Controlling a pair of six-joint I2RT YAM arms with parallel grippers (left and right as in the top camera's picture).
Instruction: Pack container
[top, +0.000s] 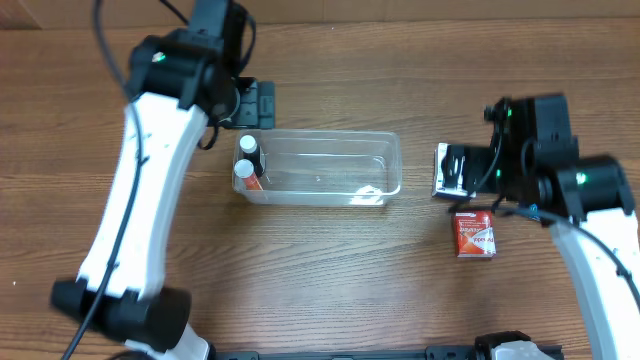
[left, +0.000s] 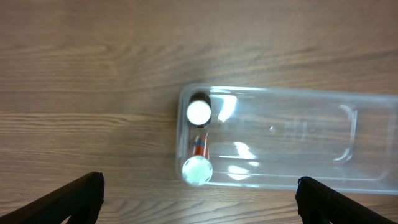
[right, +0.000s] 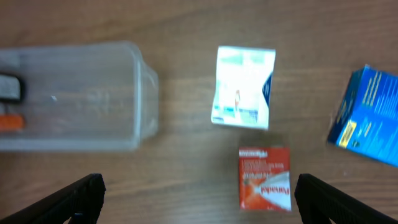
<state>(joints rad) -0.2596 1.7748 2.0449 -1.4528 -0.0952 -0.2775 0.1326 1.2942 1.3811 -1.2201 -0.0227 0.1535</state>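
The clear plastic container (top: 330, 170) lies mid-table. Two white-capped bottles (top: 245, 158) stand inside its left end. In the left wrist view the container (left: 292, 137) fills the right side, with the two bottle caps (left: 199, 112) at its left end. My left gripper (top: 255, 103) (left: 199, 211) is open and empty, high above the container's left end. My right gripper (top: 478, 172) (right: 199, 205) is open and empty, right of the container (right: 74, 99) and above the small boxes.
A white and blue box (right: 244, 87) (top: 443, 165) lies right of the container. A red box (right: 265, 177) (top: 475, 233) lies nearer the front. A blue box (right: 367, 115) lies further right, hidden under my right arm in the overhead view.
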